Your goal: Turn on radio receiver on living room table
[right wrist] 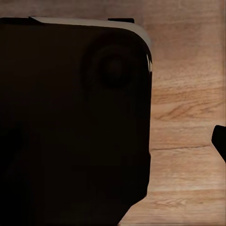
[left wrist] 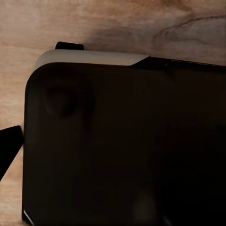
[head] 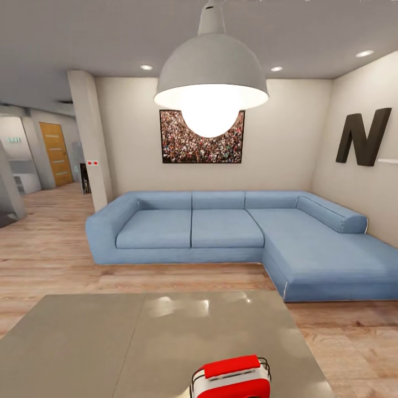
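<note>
Approaching stage, by my reading: the radio receiver point(head: 231, 377) sits at the near edge of the bench point(head: 110, 342), right of its seam and cut off by the frame's lower border, so only the red handle, the white band, the black side loops and the top of the red front show. Its dial and any switch are out of sight; the head should tilt down before an arm reaches, and the press should be light so the small set does not slide. Beyond the bench: plank floor point(head: 50, 254), blue sofa point(head: 221, 232), crowd picture point(head: 177, 143), pendant lamp point(head: 211, 83). Both wrist views show a dark rounded housing over wood floor; pincer state, left and right, cannot be told.
</note>
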Motion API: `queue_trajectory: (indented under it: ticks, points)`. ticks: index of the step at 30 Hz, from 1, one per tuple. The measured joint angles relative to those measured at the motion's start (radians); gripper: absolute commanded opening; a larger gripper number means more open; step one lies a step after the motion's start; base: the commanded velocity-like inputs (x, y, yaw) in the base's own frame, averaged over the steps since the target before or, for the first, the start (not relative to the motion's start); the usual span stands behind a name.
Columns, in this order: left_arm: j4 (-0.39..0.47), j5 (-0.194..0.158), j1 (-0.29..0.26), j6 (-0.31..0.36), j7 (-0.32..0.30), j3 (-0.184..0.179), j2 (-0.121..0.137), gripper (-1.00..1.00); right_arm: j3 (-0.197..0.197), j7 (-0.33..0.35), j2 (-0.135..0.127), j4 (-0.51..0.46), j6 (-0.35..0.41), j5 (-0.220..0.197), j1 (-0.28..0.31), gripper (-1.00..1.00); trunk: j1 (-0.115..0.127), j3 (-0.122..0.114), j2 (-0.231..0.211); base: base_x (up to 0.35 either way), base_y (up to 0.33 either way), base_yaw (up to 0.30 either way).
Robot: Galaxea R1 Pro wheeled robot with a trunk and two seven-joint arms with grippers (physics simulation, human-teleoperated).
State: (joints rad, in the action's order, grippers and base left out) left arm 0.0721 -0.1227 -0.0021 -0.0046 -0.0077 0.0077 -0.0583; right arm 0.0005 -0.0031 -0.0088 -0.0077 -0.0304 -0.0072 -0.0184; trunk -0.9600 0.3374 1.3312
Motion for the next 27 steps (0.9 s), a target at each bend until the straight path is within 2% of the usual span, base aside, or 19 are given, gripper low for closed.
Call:
queue_trajectory:
  ticks: [27]
  points:
    - [0.0, 0.0, 0.0, 0.0, 0.0, -0.001, 0.0, 1.0, 0.001, 0.008, -0.002, 0.0, 0.0, 0.003, 0.0, 1.0, 0.103, -0.084, -0.189, 0.0, 0.0, 0.0]
